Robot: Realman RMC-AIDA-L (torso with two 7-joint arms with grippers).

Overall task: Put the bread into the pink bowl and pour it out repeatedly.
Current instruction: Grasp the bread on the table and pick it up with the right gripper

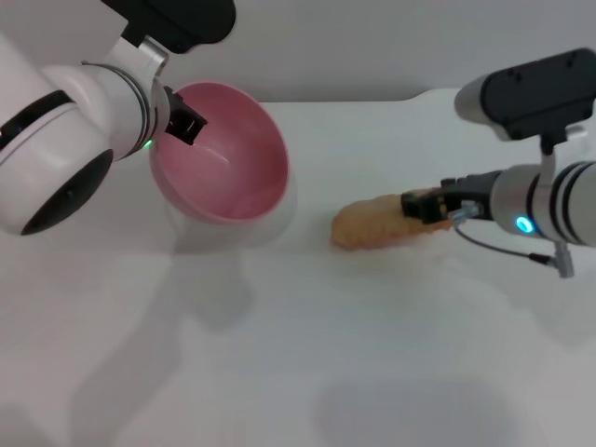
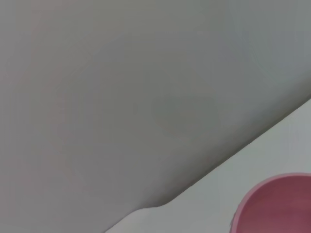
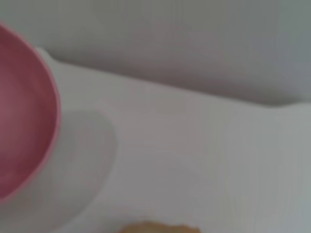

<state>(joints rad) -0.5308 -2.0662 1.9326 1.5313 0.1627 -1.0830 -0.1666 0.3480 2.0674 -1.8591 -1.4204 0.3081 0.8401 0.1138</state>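
On the white surface, these are the parts:
Bread: the bread lies flat on the surface, plain tan side up, a little to the right of the middle.
Right hand: the right hand reaches in low from the right side, and its dark fingers are closing on the bread's right end.
Right arm: it stretches out almost level, just above the surface.
Pink bowl: the pink bowl is left of the bread and apart from it, tipped so its open side faces the bread. Nothing is inside it.
Left hand: the left hand grips the bowl's far left rim.
Left arm: it comes in from the top left corner, bent downward.
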